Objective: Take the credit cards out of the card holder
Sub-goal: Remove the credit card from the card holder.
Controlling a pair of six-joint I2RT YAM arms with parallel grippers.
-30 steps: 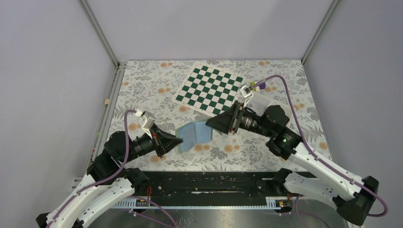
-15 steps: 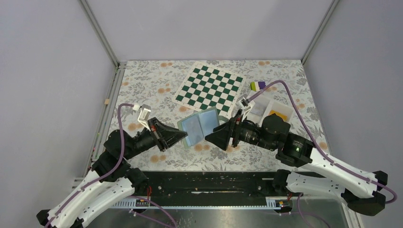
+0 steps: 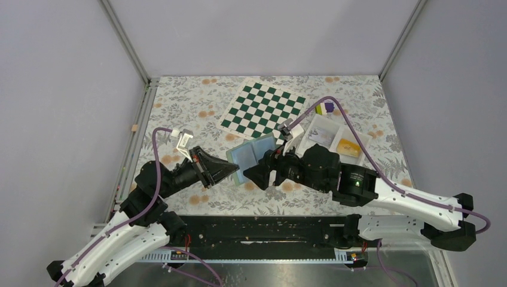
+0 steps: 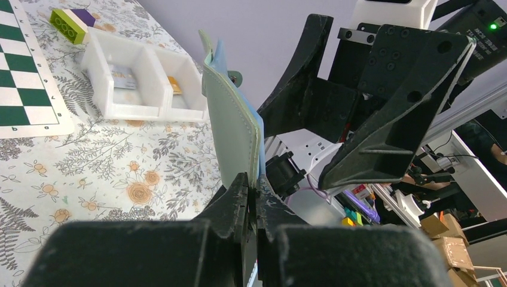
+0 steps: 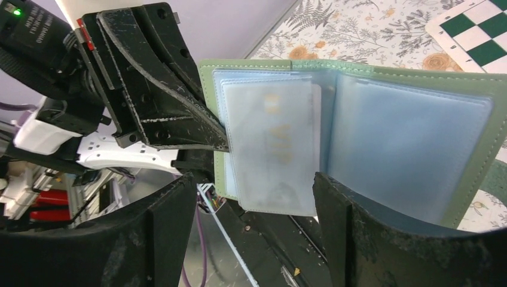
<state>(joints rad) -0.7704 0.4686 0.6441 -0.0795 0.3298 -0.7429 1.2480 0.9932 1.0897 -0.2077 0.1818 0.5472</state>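
Left claw [image 3: 237,171] is clenched hard on the card holder [image 5: 412,137], pinching the green rim at one edge, and the holder stands up from those fingertips, lifted clear of the floral table [image 3: 179,107]. Right claw [image 5: 254,176] is spread wide, gripping nothing, one finger [image 5: 173,233] on each side of the holder's near edge, short of contact.

The two arms come nose to nose over the near middle of the table. The left arm climbs from its base at the lower left and runs low to the right. The right arm sweeps in from the lower right, its forearm stretched along the near edge and its wrist aimed left, straight at the open book.

The holder is spread open, light blue inside, with frosted sleeves on both leaves. One pale card [image 5: 272,137] shows faintly through the sleeve nearest the left claw, so that card sits inside the holder.

Behind the right wrist sits the white tray [image 4: 125,109], with an orange-yellow card [image 3: 348,147] in one compartment and a whitish card [image 3: 321,136] in the next. The purple-and-yellow-green block [image 3: 326,108] lies just beyond the tray, and the chequered mat [image 3: 263,110] lies flat further back. From the left wrist, the right claw's black bulk blocks most of the view past the holder.
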